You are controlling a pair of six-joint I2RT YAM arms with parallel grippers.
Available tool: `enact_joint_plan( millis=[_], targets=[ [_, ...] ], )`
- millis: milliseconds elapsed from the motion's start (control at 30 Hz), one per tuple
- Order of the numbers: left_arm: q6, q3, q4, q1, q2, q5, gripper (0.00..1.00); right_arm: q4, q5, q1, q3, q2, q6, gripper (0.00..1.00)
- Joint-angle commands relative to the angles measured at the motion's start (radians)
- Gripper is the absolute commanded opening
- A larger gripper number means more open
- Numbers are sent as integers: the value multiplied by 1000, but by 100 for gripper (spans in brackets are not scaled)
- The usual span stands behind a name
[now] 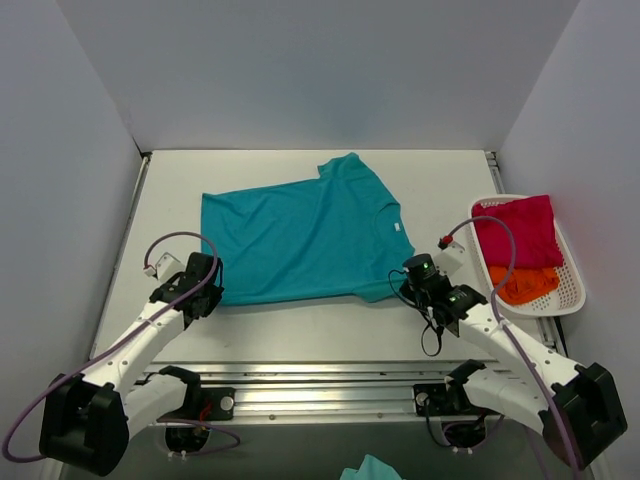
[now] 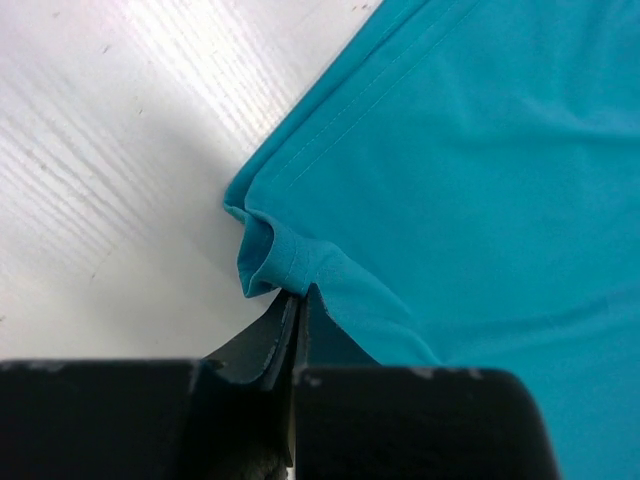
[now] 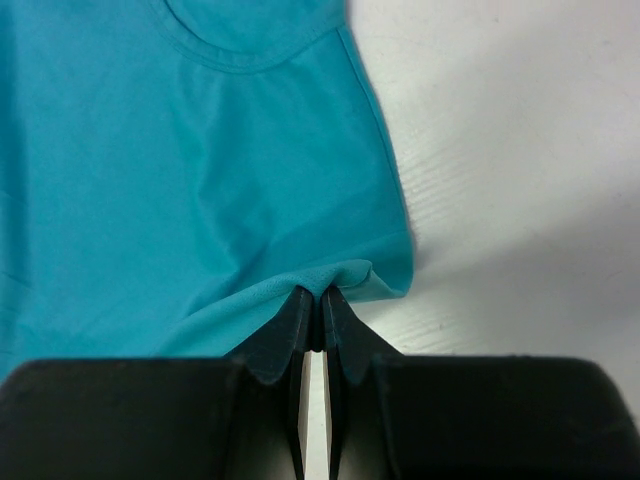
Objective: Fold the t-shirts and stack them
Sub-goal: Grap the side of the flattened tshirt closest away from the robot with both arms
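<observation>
The teal t-shirt (image 1: 300, 235) lies spread on the table, neck with white label (image 1: 400, 228) to the right. My left gripper (image 1: 205, 290) is shut on its near left hem corner, which bunches at the fingertips in the left wrist view (image 2: 275, 255). My right gripper (image 1: 418, 280) is shut on the shirt's near right edge by the shoulder; the cloth puckers there in the right wrist view (image 3: 345, 275). The crimson-magenta t-shirt (image 1: 517, 230) and the orange t-shirt (image 1: 527, 283) lie crumpled in the white basket (image 1: 572, 290).
The white slotted basket stands at the table's right edge. Grey walls enclose the table at left, back and right. A metal rail (image 1: 320, 385) runs along the near edge. A scrap of teal cloth (image 1: 370, 468) shows below the rail.
</observation>
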Motion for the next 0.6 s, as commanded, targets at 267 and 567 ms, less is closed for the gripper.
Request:
enact_joint_plan(
  millis=[267, 567],
  targets=[
    [100, 159, 173, 64, 149, 48, 2, 37, 55, -8, 240, 205, -95, 0],
    [121, 220, 300, 134, 310, 148, 2, 3, 86, -8, 441, 399, -138, 0]
  ],
)
